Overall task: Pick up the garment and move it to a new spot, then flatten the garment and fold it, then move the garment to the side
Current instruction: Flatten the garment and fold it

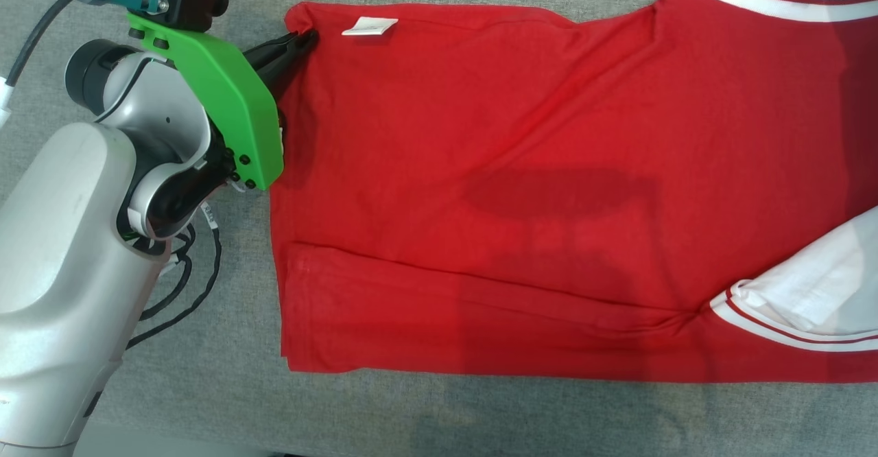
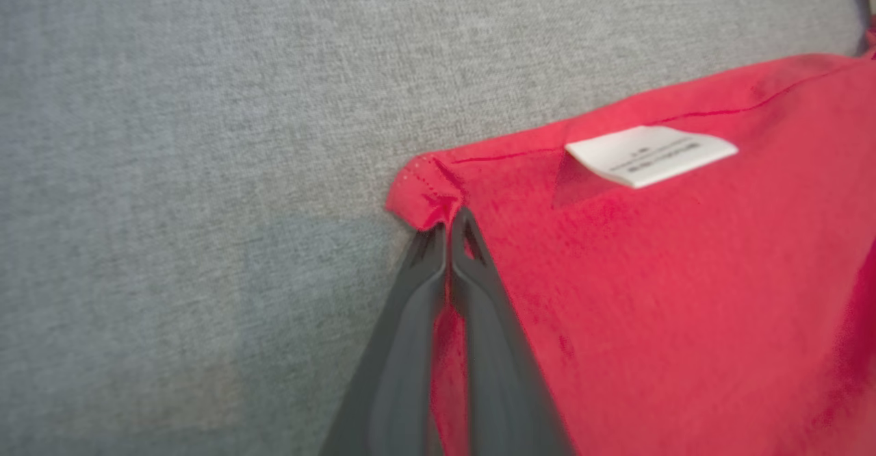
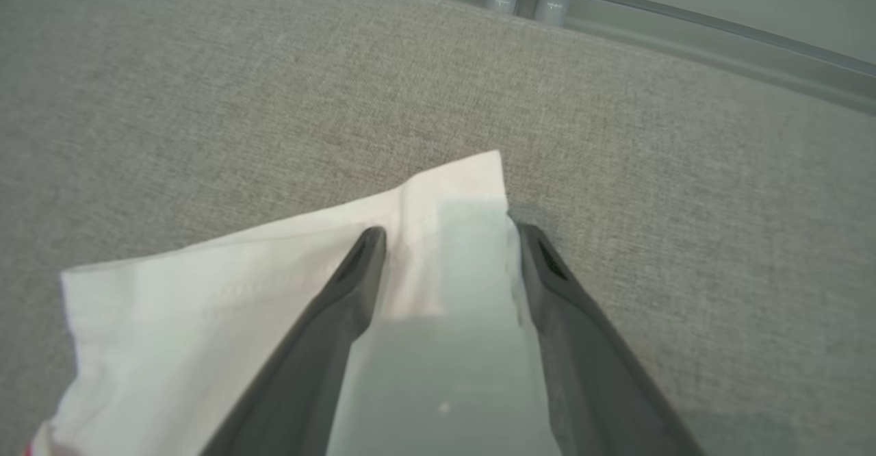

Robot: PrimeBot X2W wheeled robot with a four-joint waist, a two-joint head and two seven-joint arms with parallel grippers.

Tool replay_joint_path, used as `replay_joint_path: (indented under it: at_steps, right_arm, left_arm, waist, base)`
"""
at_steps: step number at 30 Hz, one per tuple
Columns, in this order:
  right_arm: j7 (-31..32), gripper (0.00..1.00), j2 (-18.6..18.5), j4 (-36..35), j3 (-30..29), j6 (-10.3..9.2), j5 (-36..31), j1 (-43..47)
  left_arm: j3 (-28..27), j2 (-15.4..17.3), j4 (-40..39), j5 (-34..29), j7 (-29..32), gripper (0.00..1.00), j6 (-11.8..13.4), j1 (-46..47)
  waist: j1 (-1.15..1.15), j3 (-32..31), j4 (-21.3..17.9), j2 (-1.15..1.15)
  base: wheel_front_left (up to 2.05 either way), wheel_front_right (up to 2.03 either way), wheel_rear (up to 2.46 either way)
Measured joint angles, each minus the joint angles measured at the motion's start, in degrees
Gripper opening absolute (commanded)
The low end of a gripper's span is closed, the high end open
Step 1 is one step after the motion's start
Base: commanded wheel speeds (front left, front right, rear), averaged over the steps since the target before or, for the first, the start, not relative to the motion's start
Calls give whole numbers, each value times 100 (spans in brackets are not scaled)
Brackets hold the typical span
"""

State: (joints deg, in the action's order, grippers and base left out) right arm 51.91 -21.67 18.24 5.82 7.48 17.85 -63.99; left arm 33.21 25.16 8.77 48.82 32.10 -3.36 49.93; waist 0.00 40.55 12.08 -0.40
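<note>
the red shirt (image 1: pixel 514 189) lies partly folded on the grey cloth-covered table (image 1: pixel 206 402), with a small white label (image 1: pixel 370 26) on the red cloth near one corner of the hem. just beside the label, at that corner, the left tool (image 2: pixel 448 226) has its two dark fingers pressed together, pinching a bunched bit of the hem edge; a sliver of red cloth shows between the fingers lower down. the pale left arm (image 1: pixel 62 237) and its green bracket (image 1: pixel 233 100) sit over bare table on the far side of that corner from the label. well away from the label, at the shirt's other end, the cloth turns white with red and white stripes. there the right tool (image 3: pixel 448 233) is over the corner of a white sleeve (image 3: pixel 205 292), its fingers spread wide and gripping nothing, one fingertip over the white cloth and the other at the sleeve's edge; whether the tips touch the cloth cannot be told
</note>
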Motion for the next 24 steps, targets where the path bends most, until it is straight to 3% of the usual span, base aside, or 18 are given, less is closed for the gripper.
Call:
replay_joint_path:
  at_steps: [1,2,7,13,18,24]
  right_arm:
    - [-55,28,43,-1,0,0,24,2]
    - [-107,0,87,0,-2,0,45,7]
    - [-543,0,140,-87,104,0,313,9]
    - [-1290,0,85,-709,-8,1,1042,194]
    - [-1671,0,-27,-1319,-433,0,1651,1020]
    - [-2023,0,-258,-2352,-832,0,2298,2770]
  left_arm:
    - [2,-1,4,0,-5,0,-3,3]
    - [3,-2,15,0,-32,0,-20,4]
    - [-81,-31,48,7,-223,0,-20,5]
    - [-420,-69,19,233,-671,0,100,-317]
    - [-642,-3,-175,348,-1004,0,224,-763]
    - [-848,231,-758,387,-1413,0,432,-1554]
  waist:
    - [0,3,1,0]
    - [0,1,0,0]
    - [0,-27,-35,0]
    - [0,-234,-140,0]
    - [0,-452,-259,0]
    - [0,-836,-477,0]
  base:
    - [0,0,0]
    - [0,0,0]
    - [0,0,0]
    - [0,0,0]
    - [0,0,0]
    - [0,0,0]
